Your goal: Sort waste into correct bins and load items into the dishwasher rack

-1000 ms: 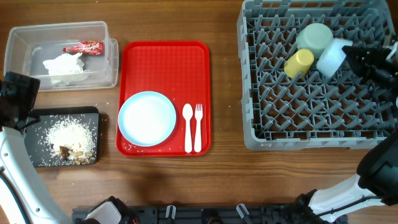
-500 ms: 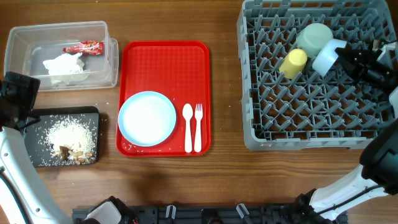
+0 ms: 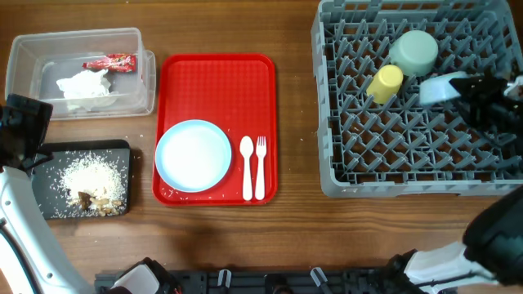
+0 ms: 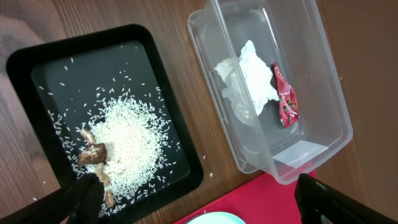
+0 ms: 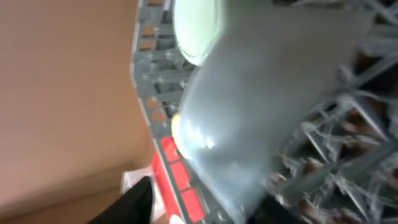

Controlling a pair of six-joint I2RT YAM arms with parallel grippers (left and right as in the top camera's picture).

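My right gripper [image 3: 467,88] is opening around the pale-blue bowl [image 3: 440,87], which is tilted on its side over the pegs of the grey dishwasher rack [image 3: 409,175]. That bowl fills the blurred right wrist view [image 5: 249,93]. The mint-green bowl [image 3: 413,51] and yellow cup [image 3: 386,82] lie in the rack beside it. My left gripper [image 4: 205,208] is open and empty, hovering between the clear tub [image 4: 323,93] and the black tray [image 4: 37,62]. The napkin [image 4: 249,81] and red wrapper [image 4: 285,99] lie in the tub. Rice and brown scraps [image 4: 96,155] lie in the black tray.
A red serving tray [image 3: 216,82] in the middle holds the pale-blue plate [image 3: 193,155], white spoon [image 3: 247,167] and white fork [image 3: 261,167]. Bare wooden table lies between the red tray and the rack.
My right gripper moved down with the pale-blue bowl, tipping it onto its side in the rack. The yellow cup shifted slightly up and left. The left arm has not moved.
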